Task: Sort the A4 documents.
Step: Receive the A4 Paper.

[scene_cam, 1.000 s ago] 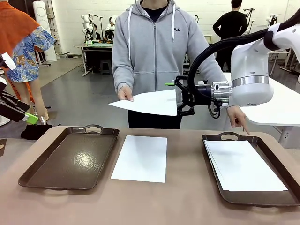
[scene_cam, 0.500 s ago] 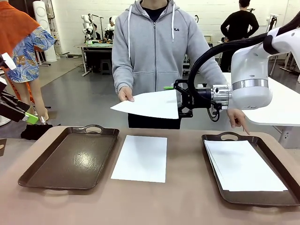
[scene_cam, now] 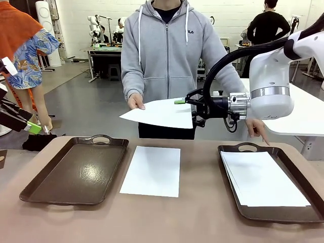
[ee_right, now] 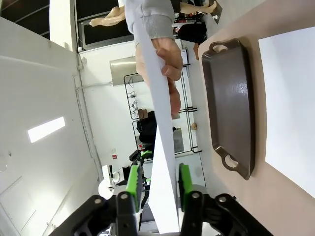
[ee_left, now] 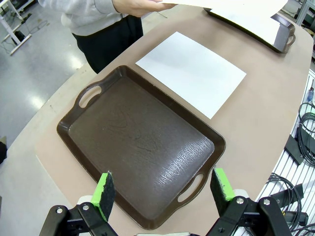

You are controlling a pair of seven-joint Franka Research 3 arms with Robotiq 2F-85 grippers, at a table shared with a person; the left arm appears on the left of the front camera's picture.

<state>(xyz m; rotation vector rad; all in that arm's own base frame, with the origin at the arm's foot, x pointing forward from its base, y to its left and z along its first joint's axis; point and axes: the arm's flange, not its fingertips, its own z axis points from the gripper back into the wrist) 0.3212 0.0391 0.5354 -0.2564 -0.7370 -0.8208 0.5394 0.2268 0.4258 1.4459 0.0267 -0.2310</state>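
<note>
Over the brown worktop [scene_cam: 202, 212], the right hand [scene_cam: 188, 110] sat narrow astride the offered A4 sheet [scene_cam: 162, 112]; whether it pinched was unclear. It needed to clamp squarely before the person's fingers [scene_cam: 135, 104] released.

Right gripper [scene_cam: 187, 111] level, fingers near-closed (contact unclear); left gripper [ee_left: 162, 189] spread wide.

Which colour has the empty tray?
The tray is dark brown, glossy; best seen in the left wrist view.

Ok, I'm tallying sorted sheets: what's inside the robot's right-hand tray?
White A4 documents lie in the tray; offset edges show more than one sheet, but the top one covers the rest.
</note>
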